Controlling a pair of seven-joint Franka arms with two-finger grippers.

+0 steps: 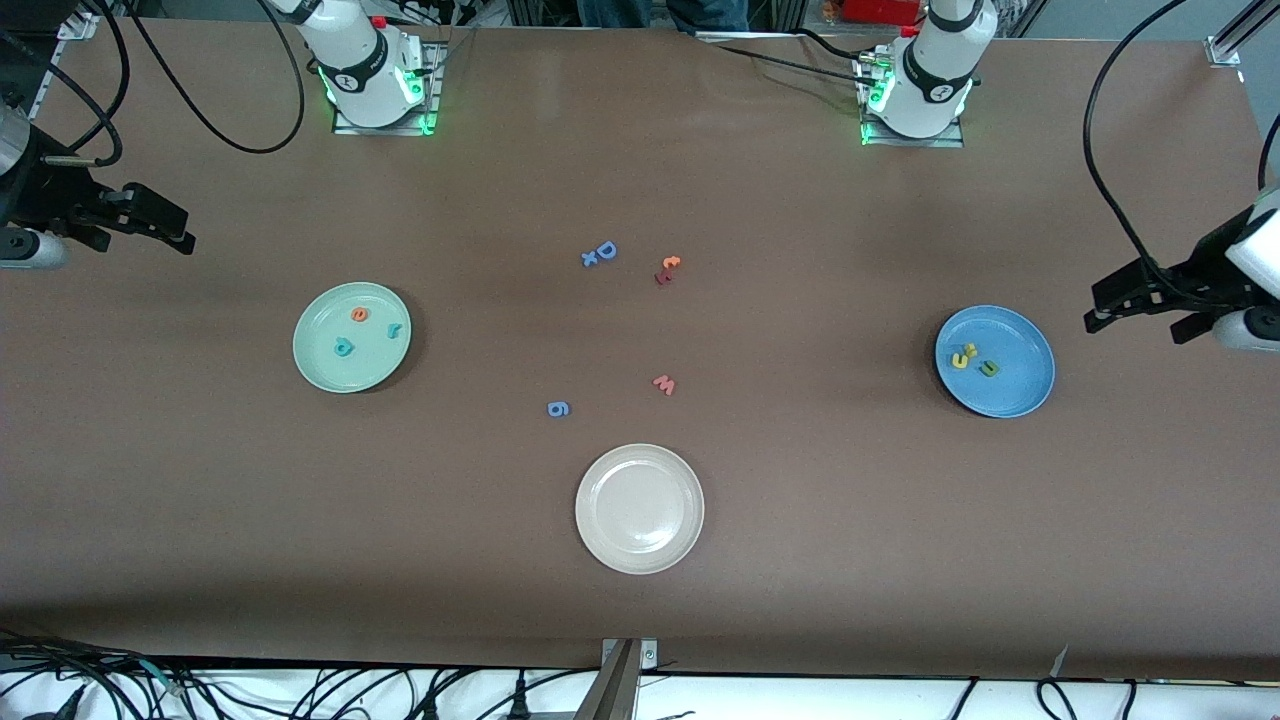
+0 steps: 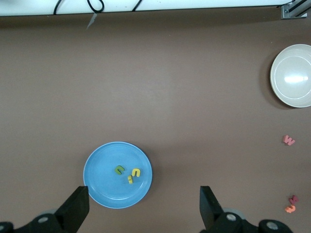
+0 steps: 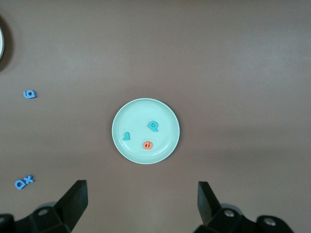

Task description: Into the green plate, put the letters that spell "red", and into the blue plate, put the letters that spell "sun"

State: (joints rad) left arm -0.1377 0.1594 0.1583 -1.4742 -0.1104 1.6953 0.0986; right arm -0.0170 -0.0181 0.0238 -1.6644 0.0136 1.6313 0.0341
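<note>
The green plate point(image 1: 330, 366) lies toward the right arm's end of the table. In it are the orange e point(image 1: 360, 314), the teal r point(image 1: 395, 331) and the teal d point(image 1: 343, 347). The blue plate point(image 1: 1015, 392) lies toward the left arm's end and holds the yellow s point(image 1: 970, 348), yellow u point(image 1: 962, 360) and olive n point(image 1: 989, 368). My right gripper point(image 1: 186, 231) hangs open and empty over the table beside the green plate point(image 3: 131, 116). My left gripper point(image 1: 1094, 308) is also open and empty, over the table beside the blue plate point(image 2: 104, 191).
A beige-white plate point(image 1: 640, 556) sits mid-table, nearest the front camera. Loose letters lie in the middle: a blue D with an x point(image 1: 600, 253), an orange t beside a dark red letter point(image 1: 667, 270), a red w point(image 1: 664, 384) and a blue 6 point(image 1: 558, 408).
</note>
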